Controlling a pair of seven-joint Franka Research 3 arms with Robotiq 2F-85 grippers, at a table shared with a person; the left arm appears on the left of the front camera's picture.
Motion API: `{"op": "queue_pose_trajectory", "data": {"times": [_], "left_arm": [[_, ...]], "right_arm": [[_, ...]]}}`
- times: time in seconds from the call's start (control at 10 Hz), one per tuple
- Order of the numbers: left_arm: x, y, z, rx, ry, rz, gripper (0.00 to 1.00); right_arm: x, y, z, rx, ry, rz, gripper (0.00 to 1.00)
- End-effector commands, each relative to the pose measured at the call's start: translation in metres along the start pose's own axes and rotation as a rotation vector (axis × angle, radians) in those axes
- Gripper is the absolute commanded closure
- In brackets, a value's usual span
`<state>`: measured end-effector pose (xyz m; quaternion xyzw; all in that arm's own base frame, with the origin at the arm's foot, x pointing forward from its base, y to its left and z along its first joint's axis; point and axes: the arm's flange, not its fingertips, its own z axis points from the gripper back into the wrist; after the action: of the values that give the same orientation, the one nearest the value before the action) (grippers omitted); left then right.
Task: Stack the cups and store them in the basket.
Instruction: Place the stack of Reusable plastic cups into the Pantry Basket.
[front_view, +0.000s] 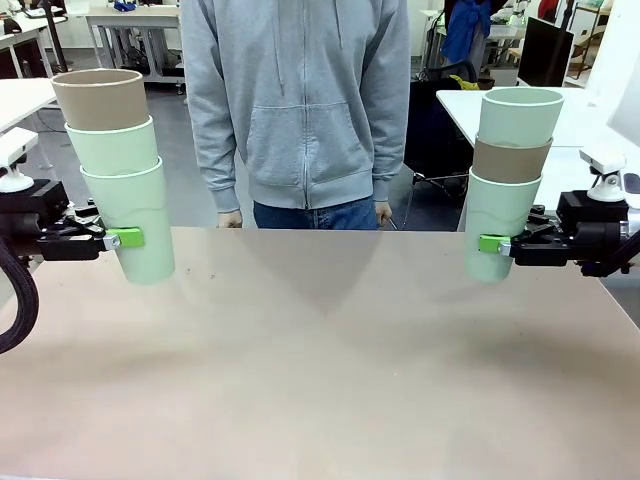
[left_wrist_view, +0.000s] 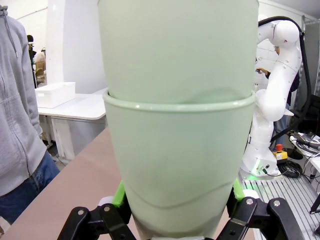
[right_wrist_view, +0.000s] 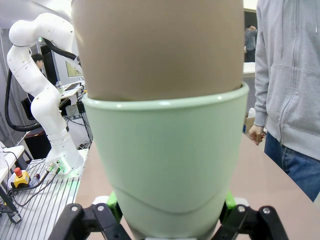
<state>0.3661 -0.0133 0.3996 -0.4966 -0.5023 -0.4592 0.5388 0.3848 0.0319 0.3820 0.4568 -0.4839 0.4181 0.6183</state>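
Note:
My left gripper (front_view: 140, 240) is shut on the bottom mint green cup (front_view: 135, 215) of a stack of three, with another mint cup (front_view: 112, 147) and a tan-brown cup (front_view: 100, 100) on top. The stack hangs upright above the table's left side. In the left wrist view the green pads (left_wrist_view: 120, 192) clamp this cup (left_wrist_view: 180, 165). My right gripper (front_view: 490, 243) is shut on the bottom mint cup (front_view: 497, 225) of a second stack, under a tan cup (front_view: 510, 160) and a mint cup (front_view: 520, 115). A white basket (left_wrist_view: 55, 94) stands on a white side table far off.
A person in a grey hoodie (front_view: 300, 100) stands at the far edge, hands down by the sides. The brown table top (front_view: 320, 350) lies bare between the two stacks. White side tables (front_view: 470, 105) flank the workspace, and the other arm (left_wrist_view: 272, 100) rises behind the held cup.

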Motion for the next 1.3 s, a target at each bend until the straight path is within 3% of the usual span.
{"op": "queue_pose_trajectory", "data": {"times": [0.0, 1.2], "left_arm": [[0.0039, -0.0015, 0.0015, -0.003, -0.012, -0.008, 0.14], [0.0039, -0.0015, 0.0015, -0.003, -0.012, -0.008, 0.14]], "right_arm": [[0.0032, 0.0004, 0.0004, -0.004, -0.004, 0.007, 0.15], [0.0032, 0.0004, 0.0004, -0.004, -0.004, 0.007, 0.15]]}}
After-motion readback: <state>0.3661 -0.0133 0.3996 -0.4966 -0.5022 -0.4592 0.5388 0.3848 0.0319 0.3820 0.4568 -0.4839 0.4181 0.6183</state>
